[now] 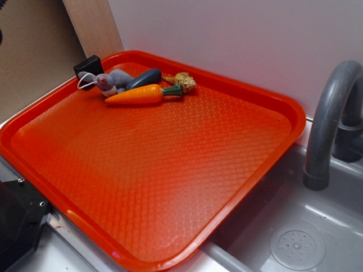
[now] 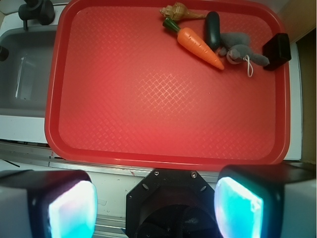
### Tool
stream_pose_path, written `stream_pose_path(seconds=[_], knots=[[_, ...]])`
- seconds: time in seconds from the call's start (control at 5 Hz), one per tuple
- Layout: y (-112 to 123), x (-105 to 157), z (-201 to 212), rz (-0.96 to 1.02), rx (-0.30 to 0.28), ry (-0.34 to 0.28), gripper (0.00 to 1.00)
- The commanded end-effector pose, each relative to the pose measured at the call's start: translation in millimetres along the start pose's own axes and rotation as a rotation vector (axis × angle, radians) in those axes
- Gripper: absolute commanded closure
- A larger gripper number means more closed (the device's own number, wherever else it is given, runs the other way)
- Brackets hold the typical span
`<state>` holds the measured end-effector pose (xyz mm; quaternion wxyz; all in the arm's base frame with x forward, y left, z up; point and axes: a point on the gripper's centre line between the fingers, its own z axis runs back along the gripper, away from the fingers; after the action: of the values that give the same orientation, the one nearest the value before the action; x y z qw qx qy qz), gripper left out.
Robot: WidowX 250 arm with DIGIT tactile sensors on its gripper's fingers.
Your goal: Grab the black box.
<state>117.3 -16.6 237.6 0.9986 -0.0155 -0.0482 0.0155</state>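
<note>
While the tool hangs back over the counter at the wrist view's 6 o'clock edge, its two glowing pads stand wide apart with nothing between them. The black box sits at about 2 o'clock in that view, on the far right rim of the red tray, well apart from the tool. Just beside the box lies a grey plush mouse, touching or nearly touching it. Next to the mouse come a dark oval toy and an orange carrot, lying side by side at a slant. A tan knobbly toy lies at the carrot's green end, near 12 o'clock. A grey sink with its faucet lies off the tray's 9 o'clock side.
</note>
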Motion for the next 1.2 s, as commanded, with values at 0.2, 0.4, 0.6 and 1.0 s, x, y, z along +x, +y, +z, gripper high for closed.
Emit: stream_pose_path(seconds=[0.2, 0.4, 0.6, 1.0], knots=[[44.3, 46.4, -53.3, 0.088, 0.093, 0.031, 0.0], [54.4, 93.9, -101.5, 0.083, 0.182, -0.017, 0.0], [90.7, 96.9, -149.5, 0.061, 0.226, -0.038, 0.0], [140.1, 65.6, -134.0, 0.128, 0.153, -0.064, 0.0]])
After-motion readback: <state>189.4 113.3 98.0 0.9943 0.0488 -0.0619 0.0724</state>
